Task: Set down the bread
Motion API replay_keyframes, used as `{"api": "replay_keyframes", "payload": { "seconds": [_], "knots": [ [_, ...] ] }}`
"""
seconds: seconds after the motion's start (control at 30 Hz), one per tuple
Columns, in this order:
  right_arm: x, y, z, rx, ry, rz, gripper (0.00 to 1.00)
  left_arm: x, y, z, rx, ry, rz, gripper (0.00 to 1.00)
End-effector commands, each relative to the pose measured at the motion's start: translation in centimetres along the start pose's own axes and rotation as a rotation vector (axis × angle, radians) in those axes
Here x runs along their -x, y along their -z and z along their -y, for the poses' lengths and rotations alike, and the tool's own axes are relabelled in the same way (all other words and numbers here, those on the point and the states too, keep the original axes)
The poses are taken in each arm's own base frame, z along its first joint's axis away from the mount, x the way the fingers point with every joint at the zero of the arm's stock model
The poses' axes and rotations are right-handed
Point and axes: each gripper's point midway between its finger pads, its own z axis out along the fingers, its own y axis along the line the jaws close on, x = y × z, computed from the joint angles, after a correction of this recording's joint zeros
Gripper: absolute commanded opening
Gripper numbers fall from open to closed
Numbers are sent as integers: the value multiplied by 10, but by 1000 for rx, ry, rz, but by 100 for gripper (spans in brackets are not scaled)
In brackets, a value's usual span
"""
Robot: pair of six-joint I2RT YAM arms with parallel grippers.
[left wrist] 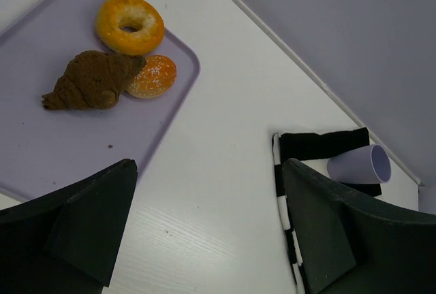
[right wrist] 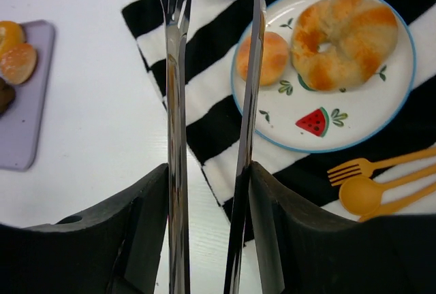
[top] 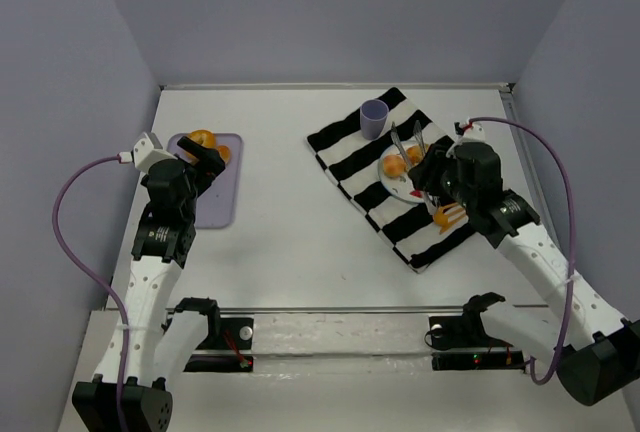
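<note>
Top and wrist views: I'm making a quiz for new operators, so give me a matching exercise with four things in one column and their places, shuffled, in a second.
Things:
1. croissant
2. cup
3. fork
4. tongs

Places:
A. in the right gripper
B. at the far corner of the striped cloth
C. on the purple tray
D. beside the spoon

Pairs: 1-C, 2-B, 3-D, 4-A
</note>
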Motion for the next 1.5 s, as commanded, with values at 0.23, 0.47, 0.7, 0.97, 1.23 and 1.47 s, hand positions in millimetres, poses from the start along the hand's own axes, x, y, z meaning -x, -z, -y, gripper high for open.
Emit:
{"api": "replay_keyframes", "payload": {
  "seconds": [0.23,0.47,0.7,0.97,1.23,1.47],
  "knots": [
    [-36,-10,-127,425,224,-94,52,12,3,12,-43,14,37,99],
    [-142,-59,-169,511,241,-319,50,10,3,13,-51,16,30,99],
    [-193,-89,-178,425,282,-383,56,10,4,13,-52,15,31,99],
    [-213,-92,-170,362,272,-402,75,8,3,13,-53,13,24,99],
    [-164,-70,-178,374,258,-262,100,10,6,14,-62,16,30,99],
    [-75,-26,-170,337,238,-14,100,10,5,14,-62,17,30,99]
  ]
}}
